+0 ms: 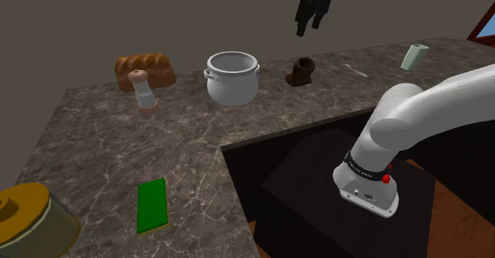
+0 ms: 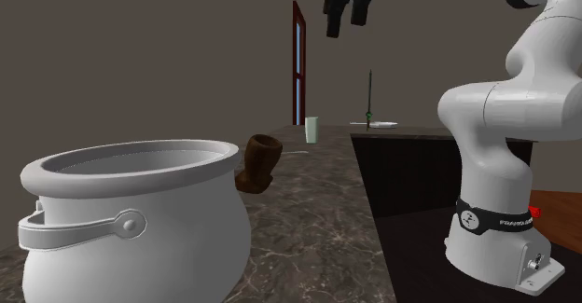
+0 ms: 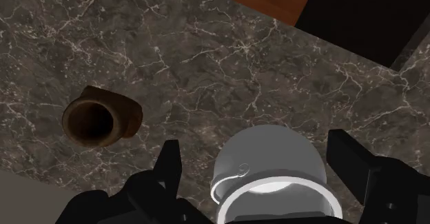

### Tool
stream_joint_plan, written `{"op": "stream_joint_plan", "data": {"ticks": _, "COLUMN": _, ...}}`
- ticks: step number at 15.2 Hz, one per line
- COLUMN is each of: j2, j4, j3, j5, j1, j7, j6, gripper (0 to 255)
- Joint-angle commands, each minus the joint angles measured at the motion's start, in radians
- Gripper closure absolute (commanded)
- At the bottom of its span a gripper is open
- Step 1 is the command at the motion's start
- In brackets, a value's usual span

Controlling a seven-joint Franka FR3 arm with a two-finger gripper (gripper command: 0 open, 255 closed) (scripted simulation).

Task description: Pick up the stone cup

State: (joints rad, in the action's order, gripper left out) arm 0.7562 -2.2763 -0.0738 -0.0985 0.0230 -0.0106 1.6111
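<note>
Logged brown cup (image 1: 301, 70) standing mouth-up on dark marbled table (image 1: 119, 145), close to far edge by grey wall (image 1: 95, 18). Placed between white two-handled pot (image 1: 232, 78) on shoulder view's left and small spoon (image 1: 354, 71) on its right; touching neither. From second exterior view, found cup (image 2: 261, 161) just past rim of pot (image 2: 131, 217), resting on a wider foot. In wrist view, looked straight down into cup (image 3: 89, 121), round mouth open, dark inside.

Jaws: spread apart, clasping nothing. Hanging high over table, roughly above cup in shoulder view. In wrist view, caught pot (image 3: 272, 178) far below between them, untouched, with cup off beyond outer side of one.

Further out on shoulder view's left: brown loaf (image 1: 144, 70) against wall, pale shaker (image 1: 143, 90) just in front of it. Nearer camera: flat green slab (image 1: 152, 205), then yellow-lidded container (image 1: 28, 217) at near corner. Past spoon on right: pale green tumbler (image 1: 413, 56), also noted in second exterior view (image 2: 311, 130).

White arm (image 1: 420, 109) rising from black stand (image 1: 317, 189) at lower right.
</note>
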Motion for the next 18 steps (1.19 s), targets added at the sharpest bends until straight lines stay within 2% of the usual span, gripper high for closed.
{"op": "stream_joint_plan", "data": {"ticks": 1, "j2": 0.000, "j4": 0.000, "j3": 0.000, "j5": 0.000, "j1": 0.000, "j7": 0.000, "j6": 0.000, "gripper": 0}}
{"op": "stream_joint_plan", "data": {"ticks": 10, "j2": -0.076, "j4": -0.114, "j3": -0.174, "j5": -0.100, "j1": -0.048, "j7": 0.171, "j6": 0.223, "gripper": 0}}
{"op": "stream_joint_plan", "data": {"ticks": 18, "j2": -0.242, "j4": -0.125, "j3": -0.343, "j5": -0.147, "j1": -0.070, "j7": 0.330, "j6": 0.435, "gripper": 0}}
